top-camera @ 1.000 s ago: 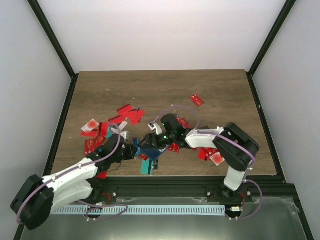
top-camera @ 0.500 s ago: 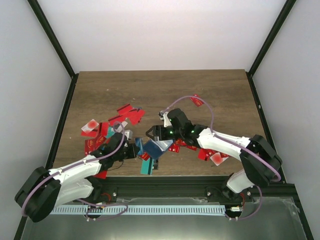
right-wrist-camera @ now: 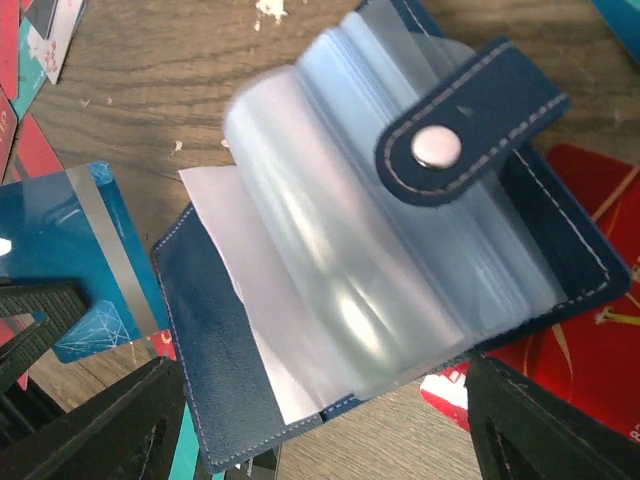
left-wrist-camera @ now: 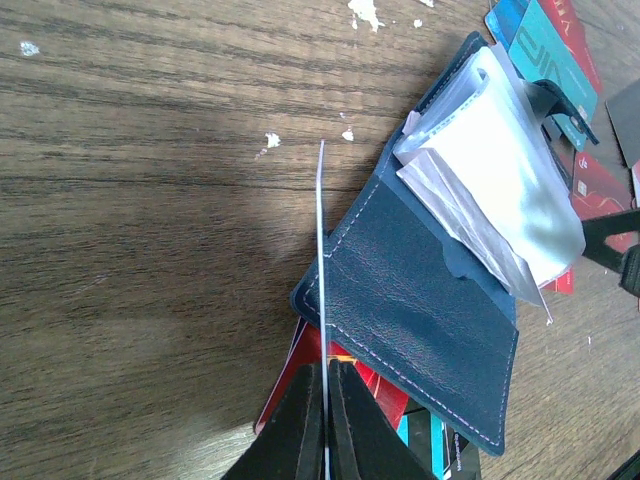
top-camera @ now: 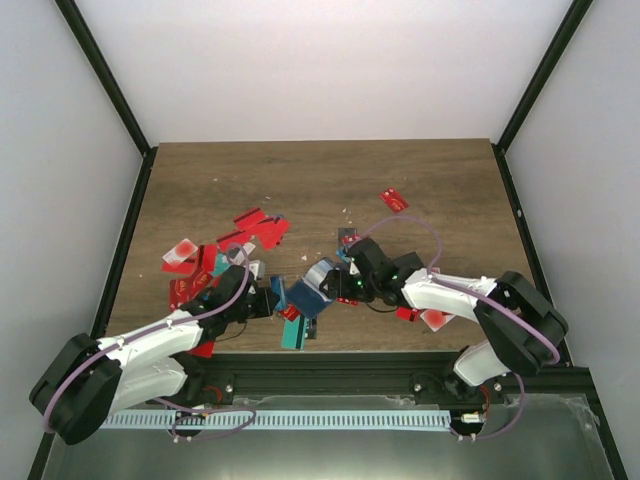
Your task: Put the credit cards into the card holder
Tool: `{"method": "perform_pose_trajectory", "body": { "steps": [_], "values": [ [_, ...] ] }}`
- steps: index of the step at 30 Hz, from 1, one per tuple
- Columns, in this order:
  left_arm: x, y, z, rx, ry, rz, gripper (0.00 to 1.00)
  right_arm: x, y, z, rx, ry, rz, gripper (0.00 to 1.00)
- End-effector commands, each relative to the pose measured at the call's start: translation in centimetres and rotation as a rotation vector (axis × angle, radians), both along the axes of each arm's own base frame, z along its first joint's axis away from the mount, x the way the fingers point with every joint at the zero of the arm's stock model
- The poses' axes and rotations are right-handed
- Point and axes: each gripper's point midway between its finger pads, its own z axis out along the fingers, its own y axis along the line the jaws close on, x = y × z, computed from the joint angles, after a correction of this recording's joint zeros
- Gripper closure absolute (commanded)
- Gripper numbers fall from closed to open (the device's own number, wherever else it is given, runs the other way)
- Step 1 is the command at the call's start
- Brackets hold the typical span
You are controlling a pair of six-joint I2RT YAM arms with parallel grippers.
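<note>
As clear sleeves (right-wrist-camera: 340, 250) bulge, the card holder (right-wrist-camera: 205, 370) seems fully open.

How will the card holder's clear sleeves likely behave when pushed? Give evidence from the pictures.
Probably floppy: the clear sleeves bulge in a loose arch from the card holder. Likely slippery, since they look glossy. The snap strap lying across them may limit how far they fan.

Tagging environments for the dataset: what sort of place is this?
Probably an enclosed lab robot cell: plain white walls in a black frame, a wood-grain table strewn with credit cards, left arm and right arm bolted at its near edge.
</note>
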Motion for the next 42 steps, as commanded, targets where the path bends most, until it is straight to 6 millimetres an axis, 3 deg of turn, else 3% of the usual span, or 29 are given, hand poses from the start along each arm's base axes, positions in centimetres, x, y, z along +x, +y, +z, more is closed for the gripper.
{"method": "perform_pose_trajectory", "body": {
  "steps": [1, 19, 24, 28, 42],
  "values": [
    [-0.3, 0.4, -0.4, 0.017, 0.001, -0.009, 0.96, -0.4, 0.8, 0.9, 0.107, 0.036, -0.016, 0.21],
    [-0.4, 0.2, -0.4, 0.007, 0.001, -0.017, 0.96, 0.5, 2.4, 1.3, 0.153, 0.024, 0.015, 0.21],
    [-0.3, 0.1, -0.3, 0.004, 0.0, -0.018, 0.96, 0.4, 3.8, 3.3, 0.25, -0.039, 0.083, 0.23],
    [-0.3, 0.1, -0.3, 0.006, 0.0, -0.017, 0.96, 0.3, 4.2, 3.8, 0.276, -0.067, 0.117, 0.24],
    [0.3, -0.1, 1.1, 0.002, -0.02, -0.008, 0.96, -1.6, 5.5, 0.0, 0.348, 0.009, 0.22, 0.27]
  ]
}}
